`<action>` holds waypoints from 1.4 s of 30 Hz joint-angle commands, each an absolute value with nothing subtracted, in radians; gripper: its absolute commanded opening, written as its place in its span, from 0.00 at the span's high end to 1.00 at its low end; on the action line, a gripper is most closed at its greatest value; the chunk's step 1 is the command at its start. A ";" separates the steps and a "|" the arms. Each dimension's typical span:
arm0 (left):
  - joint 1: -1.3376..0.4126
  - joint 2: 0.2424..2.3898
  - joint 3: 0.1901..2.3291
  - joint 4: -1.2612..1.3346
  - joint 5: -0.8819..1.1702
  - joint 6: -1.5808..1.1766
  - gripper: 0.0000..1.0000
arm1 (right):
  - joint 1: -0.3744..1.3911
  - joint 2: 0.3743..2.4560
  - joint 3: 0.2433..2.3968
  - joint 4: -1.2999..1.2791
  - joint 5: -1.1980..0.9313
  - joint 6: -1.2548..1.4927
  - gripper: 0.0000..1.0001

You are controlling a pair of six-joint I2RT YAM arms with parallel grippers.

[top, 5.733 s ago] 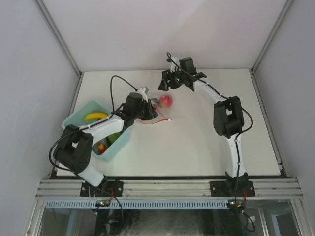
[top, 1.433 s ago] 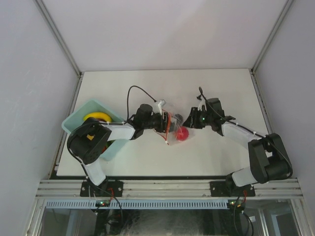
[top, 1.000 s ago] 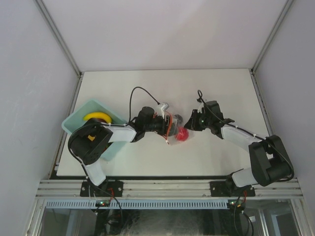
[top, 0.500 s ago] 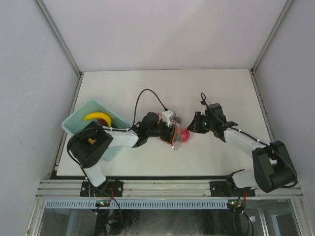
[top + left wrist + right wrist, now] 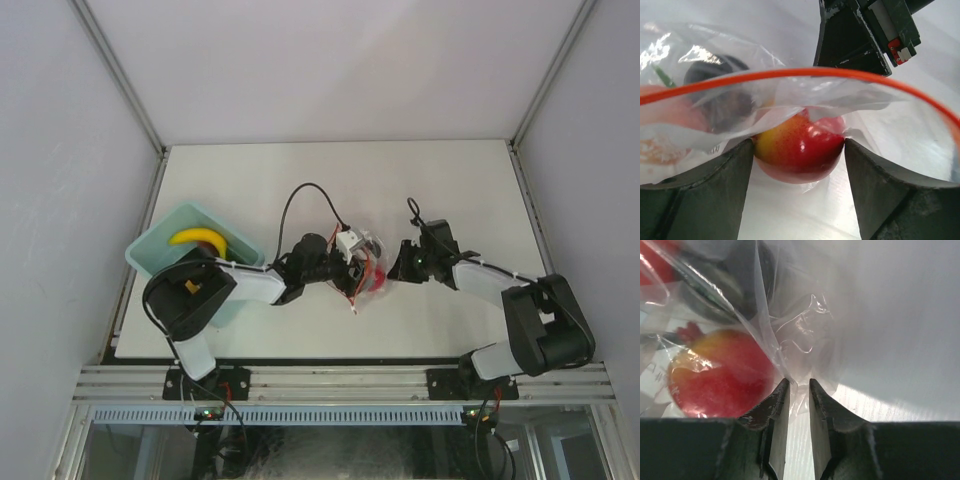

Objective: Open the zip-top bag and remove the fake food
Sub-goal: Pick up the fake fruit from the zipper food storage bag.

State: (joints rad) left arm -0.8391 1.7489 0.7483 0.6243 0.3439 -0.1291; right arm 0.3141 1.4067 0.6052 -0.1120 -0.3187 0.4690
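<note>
A: Where is the clear crinkly zip-top bag point(image 5: 366, 262)?
B: It lies on the white table point(image 5: 450, 190), front-middle, between the two arms. Its orange zip strip point(image 5: 790, 74) gapes in an arc, so the mouth is open. The red-yellow plastic apple point(image 5: 800, 147) sits just inside the mouth.
A: Grippers?
B: The left gripper point(image 5: 797, 167) is spread wide with a finger on each side of the apple and nothing clamped. Whether it touches the apple can't be told. The right gripper point(image 5: 798, 390) is pinched almost closed on a fold of bag film, opposite the mouth.
A: Handling?
B: The bag looks thin, floppy and slick. It likely slides and crumples unless pinned, so that film pinch is a sensible anchor. The apple looks hard, smooth, round and light, and would likely squirt out of a shallow pinch. Best taken across its widest part with the fingers clear of the film, or the bag comes along.
A: Anything else?
B: The yellow plastic banana point(image 5: 197, 237) lies in the light blue rectangular plastic bin point(image 5: 152, 233), well left of the bag.
</note>
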 commanded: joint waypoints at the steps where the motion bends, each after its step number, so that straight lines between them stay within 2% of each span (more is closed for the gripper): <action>1: -0.847 1.786 0.775 0.669 0.348 -0.095 0.22 | 0.321 1.447 0.613 -0.107 -0.356 0.451 0.79; 15: -0.847 1.884 0.881 0.582 0.320 -0.156 0.20 | 0.331 1.514 0.669 -0.050 -0.450 0.446 0.81; 16: -0.847 1.890 0.887 0.576 0.320 -0.158 0.19 | 0.331 1.518 0.672 -0.048 -0.452 0.447 0.81; 17: -0.847 1.897 0.891 0.574 0.321 -0.160 0.11 | 0.333 1.519 0.676 -0.048 -0.457 0.446 0.82; 19: -0.847 1.908 0.900 0.570 0.322 -0.165 0.02 | 0.333 1.523 0.680 -0.046 -0.464 0.446 0.82; 25: -0.847 1.933 0.928 0.555 0.332 -0.188 0.01 | 0.335 1.511 0.684 -0.037 -0.485 0.448 0.82; 27: -0.846 1.936 0.936 0.553 0.341 -0.192 0.09 | 0.336 1.496 0.683 -0.043 -0.483 0.445 0.82; 29: -0.841 1.931 0.943 0.549 0.364 -0.203 0.24 | 0.331 1.474 0.684 -0.059 -0.474 0.441 0.82; 35: -0.819 1.845 0.911 0.519 0.394 -0.260 0.74 | 0.285 1.340 0.659 -0.092 -0.418 0.440 0.79; 37: -0.816 1.796 0.883 0.517 0.392 -0.267 0.84 | 0.271 1.279 0.645 -0.090 -0.394 0.444 0.78; 40: -0.815 1.740 0.840 0.516 0.388 -0.266 0.91 | 0.252 1.174 0.607 -0.046 -0.388 0.437 0.72; 41: -0.815 1.726 0.830 0.515 0.388 -0.261 0.93 | 0.246 1.145 0.592 -0.019 -0.404 0.428 0.67; 42: -0.814 1.714 0.820 0.511 0.388 -0.255 0.94 | 0.235 1.121 0.579 0.006 -0.435 0.420 0.58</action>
State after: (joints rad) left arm -0.8192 1.8175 0.8627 0.4984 0.3679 -0.2489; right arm 0.2604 1.2232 0.6247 -0.0967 -0.4099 0.4511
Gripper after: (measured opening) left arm 0.800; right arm 0.299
